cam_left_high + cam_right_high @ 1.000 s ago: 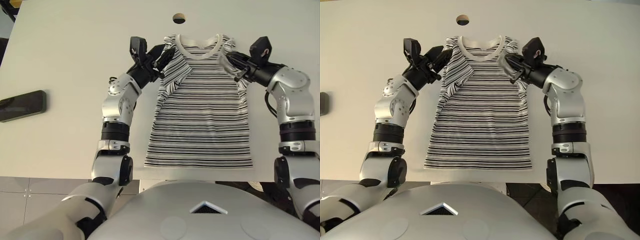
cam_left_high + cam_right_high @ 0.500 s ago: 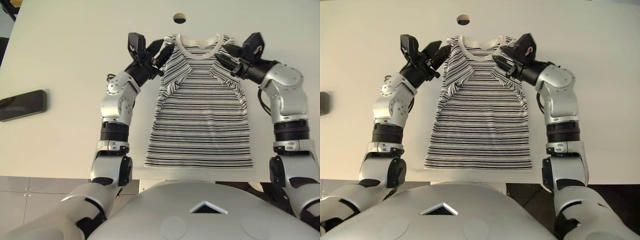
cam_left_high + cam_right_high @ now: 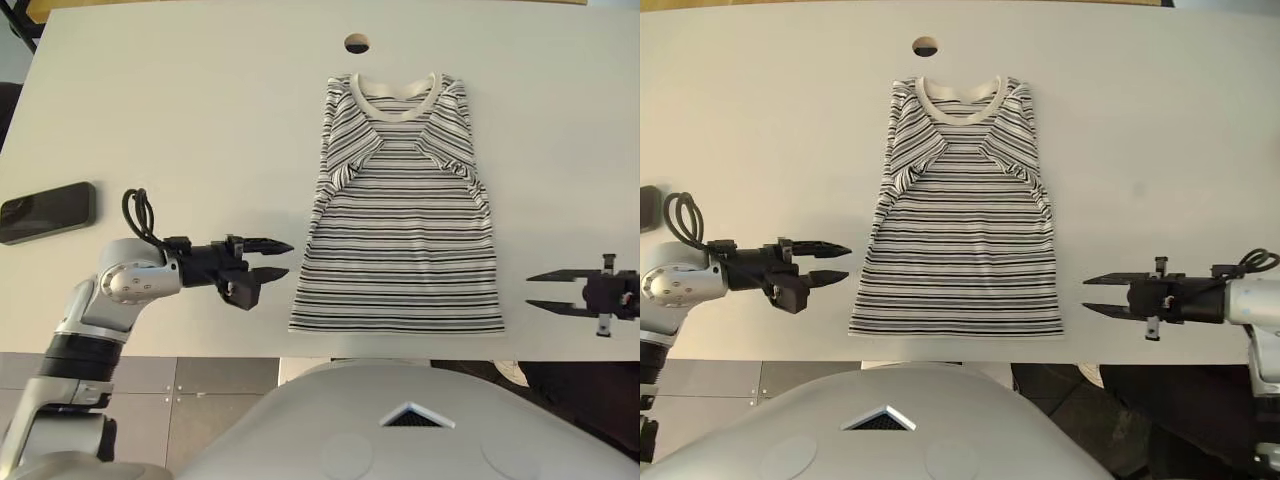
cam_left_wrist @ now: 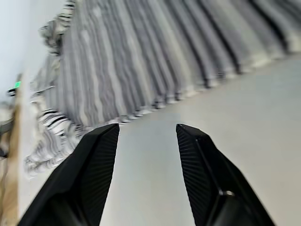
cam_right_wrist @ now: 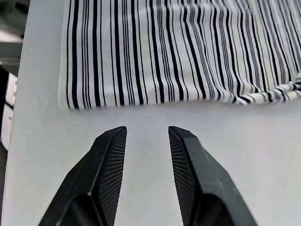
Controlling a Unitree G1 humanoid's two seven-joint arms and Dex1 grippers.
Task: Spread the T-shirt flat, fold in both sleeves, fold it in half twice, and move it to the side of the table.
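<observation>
Left eye view: the striped T-shirt [image 3: 400, 230] lies flat on the white counter [image 3: 180, 120]. Its collar is away from the robot and its hem is close to the near edge. Both sleeves are folded in over the chest. The left end effector [image 3: 285, 258] is just beside the shirt's lower left edge, with its fingers spread, empty, and pointing at the cloth. The right end effector [image 3: 532, 290] is near the hem's right corner but apart from it, likewise spread, empty and aimed at the shirt. A round hole [image 3: 356, 43] is in the counter just beyond the collar, on the left. A dark flat object [image 3: 45, 212] lies at the counter's left edge, well apart from the shirt.

Right eye view: bare counter separates each end effector from the shirt.

Left wrist view: two black fingers [image 4: 99, 174] stand apart with bare counter between them. The shirt's striped edge runs across just past the tips.

Right wrist view: two black fingers [image 5: 110, 169] are spread over bare counter, and the shirt's side edge and a hem corner lie just beyond the tips.
</observation>
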